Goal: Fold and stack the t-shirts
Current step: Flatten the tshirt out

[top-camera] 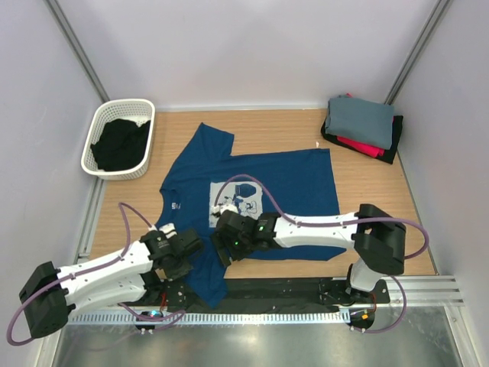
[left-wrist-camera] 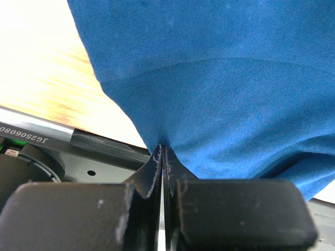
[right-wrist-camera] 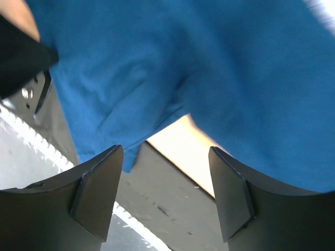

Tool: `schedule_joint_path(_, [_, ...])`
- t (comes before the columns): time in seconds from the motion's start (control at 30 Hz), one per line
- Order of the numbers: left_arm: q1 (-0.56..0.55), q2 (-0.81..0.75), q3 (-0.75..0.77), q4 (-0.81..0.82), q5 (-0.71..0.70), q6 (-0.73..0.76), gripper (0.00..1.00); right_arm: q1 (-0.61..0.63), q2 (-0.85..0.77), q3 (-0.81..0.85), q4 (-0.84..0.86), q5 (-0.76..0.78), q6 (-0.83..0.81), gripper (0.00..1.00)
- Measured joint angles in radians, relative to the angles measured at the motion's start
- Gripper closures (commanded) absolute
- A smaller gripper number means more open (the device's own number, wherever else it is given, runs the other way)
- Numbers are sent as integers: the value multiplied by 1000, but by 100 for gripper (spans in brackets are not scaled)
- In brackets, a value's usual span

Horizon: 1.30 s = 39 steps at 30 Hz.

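You've got the navy tee [top-camera: 286, 174] mostly flat, print up; left gripper [left-wrist-camera: 163, 161] pinches its edge, right gripper [right-wrist-camera: 165, 157] spread wide.

The navy blue t-shirt [top-camera: 290, 180] lies spread flat and face up across the middle of the bench, turned sideways: neck toward the left, straight hem toward the right. Its pale square print [top-camera: 244, 195] sits at frame centre. One sleeve points to the upper left; the lower-left part droops over the bench's near edge, where the left tool [left-wrist-camera: 163, 157] pinches a ridge of cloth. In the upper right corner sits a folded stack: grey t-shirt [top-camera: 361, 118] on top, red t-shirt [top-camera: 367, 145] beneath, black t-shirt [top-camera: 395, 136] lowest.
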Motion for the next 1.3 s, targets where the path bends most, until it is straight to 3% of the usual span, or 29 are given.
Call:
schedule_joint_path(0.33, [0, -155, -40, -20, -21, -35, 100, 158, 137, 90, 11, -48, 10, 40])
schedule_joint_path(0.77, [-1, -206, -49, -23, -57, -37, 100, 169, 173, 97, 6, -8, 118, 50])
schedule_joint_path(0.87, [-1, -211, -51, -23, -58, -35, 100, 174, 211, 115, 6, -5, 129, 57])
schedule_joint_path(0.9, [-1, -211, -51, -23, -58, -33, 100, 177, 222, 117, 6, -5, 133, 69])
schedule_joint_path(0.97, [-1, -211, -51, -23, -58, -32, 100, 180, 226, 119, 6, 0, 144, 81])
schedule_joint_path(1.0, [-1, -211, -51, -23, -58, -32, 100, 182, 225, 119, 7, 5, 146, 94])
schedule_joint_path(1.3, [-1, -206, -51, -23, -59, -34, 100, 183, 132, 91, -69, 96, 183, 97])
